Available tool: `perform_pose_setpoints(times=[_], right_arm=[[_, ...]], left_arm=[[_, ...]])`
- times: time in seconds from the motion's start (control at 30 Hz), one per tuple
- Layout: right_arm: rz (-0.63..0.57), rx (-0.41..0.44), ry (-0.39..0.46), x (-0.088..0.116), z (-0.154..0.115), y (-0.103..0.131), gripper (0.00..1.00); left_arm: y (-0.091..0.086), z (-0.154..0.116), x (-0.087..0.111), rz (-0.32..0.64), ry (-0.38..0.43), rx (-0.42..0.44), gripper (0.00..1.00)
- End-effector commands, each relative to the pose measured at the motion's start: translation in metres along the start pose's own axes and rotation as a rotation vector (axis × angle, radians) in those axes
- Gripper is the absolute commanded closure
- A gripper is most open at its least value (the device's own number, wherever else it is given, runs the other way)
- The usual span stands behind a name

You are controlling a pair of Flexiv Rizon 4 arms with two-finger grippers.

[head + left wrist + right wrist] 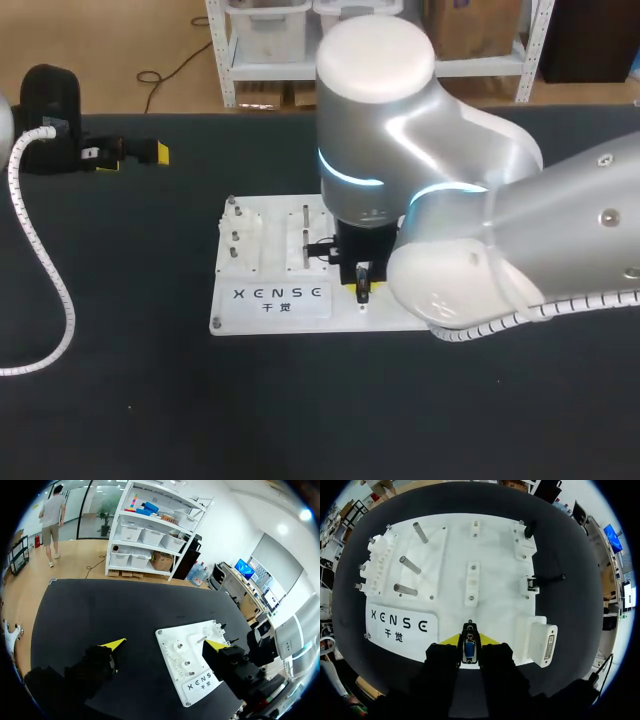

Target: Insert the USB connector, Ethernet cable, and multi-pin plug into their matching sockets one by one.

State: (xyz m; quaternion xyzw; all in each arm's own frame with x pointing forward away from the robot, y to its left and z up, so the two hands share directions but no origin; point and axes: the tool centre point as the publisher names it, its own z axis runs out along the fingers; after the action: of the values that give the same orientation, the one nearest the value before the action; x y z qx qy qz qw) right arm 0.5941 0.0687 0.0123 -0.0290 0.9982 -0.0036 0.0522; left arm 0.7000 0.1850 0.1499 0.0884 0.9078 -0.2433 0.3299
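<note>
A white socket board (270, 300) (450, 585) (190, 655) lies in the middle of the black table. My right gripper (469, 647) (362, 288) stands over the board's front edge. Both its fingers press on a small black multi-pin plug (469, 644) with a blue face. Beside the gripper, a white block with a multi-pin socket (542, 642) sits at the board's corner. A thin black connector (545, 580) lies at a small socket on the board's edge, and another black plug (530, 529) stands at the far corner. My left gripper (165, 644) (130, 152) is open and empty at the table's back left, well away from the board.
Several metal pegs (410, 565) and a ribbed white block (375, 562) stand on the board's left part. A white coiled hose (40, 270) from my left arm hangs over the table's left side. My right arm's big elbow (420, 160) hides the board's right half in the head view.
</note>
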Motion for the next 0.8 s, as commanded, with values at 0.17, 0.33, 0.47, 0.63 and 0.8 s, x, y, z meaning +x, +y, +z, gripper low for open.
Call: perform_pose_setpoints(times=[0.17,0.33,0.47,0.63,0.8], right_arm=[[-0.012,-0.009,-0.054,-0.002,-0.016,0.002,1.00],[-0.007,-0.008,-0.114,0.000,-0.037,-0.003,1.00],[0.008,-0.003,-0.152,0.003,-0.052,-0.014,1.00],[0.031,0.015,-0.179,0.005,-0.063,-0.038,1.00],[0.063,0.037,-0.190,0.003,-0.065,-0.061,1.00]], left_arm=[[0.000,0.000,0.000,0.000,0.000,0.000,0.00],[0.000,0.000,0.000,0.000,0.000,0.000,0.00],[0.000,0.000,0.000,0.000,0.000,0.000,0.00],[0.000,0.000,0.000,0.000,0.000,0.000,0.00],[0.000,0.000,0.000,0.000,0.000,0.000,0.00]])
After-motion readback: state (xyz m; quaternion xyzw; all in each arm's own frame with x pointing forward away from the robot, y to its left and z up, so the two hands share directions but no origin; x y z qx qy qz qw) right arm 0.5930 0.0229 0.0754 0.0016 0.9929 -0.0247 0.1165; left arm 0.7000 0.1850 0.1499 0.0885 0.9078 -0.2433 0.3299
